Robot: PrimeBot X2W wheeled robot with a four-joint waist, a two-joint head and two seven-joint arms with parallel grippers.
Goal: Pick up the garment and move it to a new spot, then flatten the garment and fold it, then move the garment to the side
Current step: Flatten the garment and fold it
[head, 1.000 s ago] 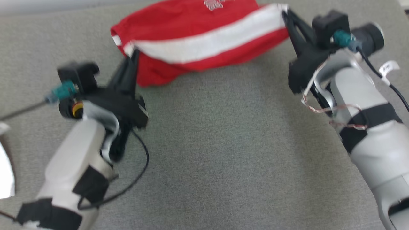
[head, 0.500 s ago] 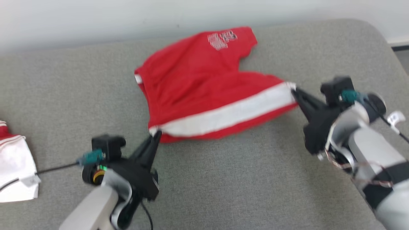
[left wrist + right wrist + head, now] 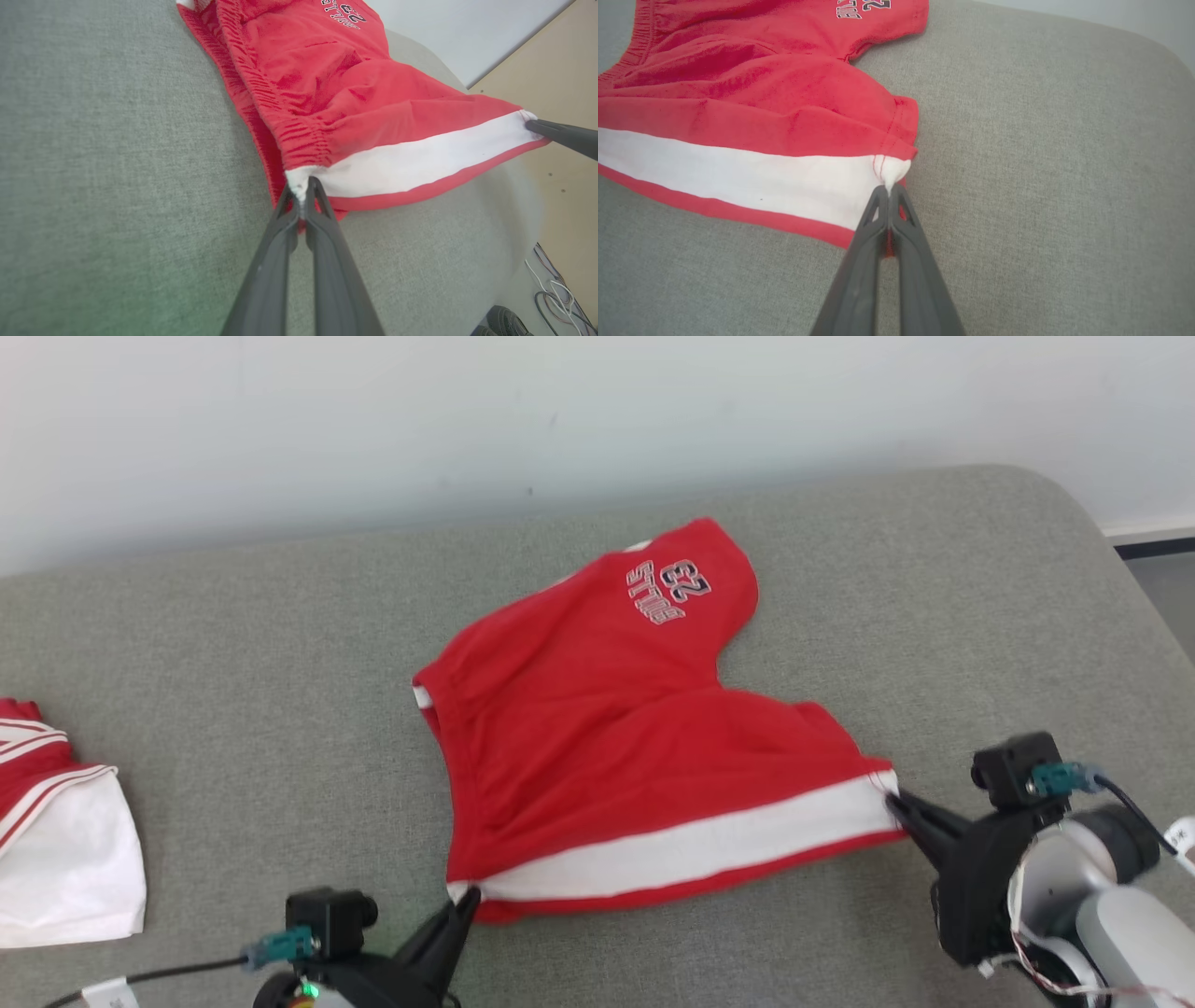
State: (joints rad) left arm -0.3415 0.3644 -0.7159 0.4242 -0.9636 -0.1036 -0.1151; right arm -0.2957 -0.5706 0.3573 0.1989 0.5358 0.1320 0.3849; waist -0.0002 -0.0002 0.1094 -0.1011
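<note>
Since the earlier pictures the head camera has been raised, so the whole view is shifted. Apart from that, the red shorts point(image 3: 607, 747) have been drawn towards the robot. They are now laid out more widely on the grey tabletop point(image 3: 233, 644), where before they were bunched up. Most of the cloth is resting near the tabletop's middle, with the printed leg pointing away from the robot. The white band point(image 3: 691, 849) along the near edge is stretched between the two hands. The left hand point(image 3: 464, 899) is clenched on the band's corner at the waist, and the right hand point(image 3: 896, 800) is clenched on its other corner, at the leg hem.

Several things could go wrong from here. Each corner is pinched only by the fingertips, so it could be pulled out if the hands are moved apart too far or too quickly. It cannot be told whether both layers are caught; if only one is held, the layer below would be left wrinkled. A fold is seen beside the right corner, and it may be pressed in when the shorts are flattened. If more dragging is done, the cloth may be held back by the rough covering and bunched again.
</note>
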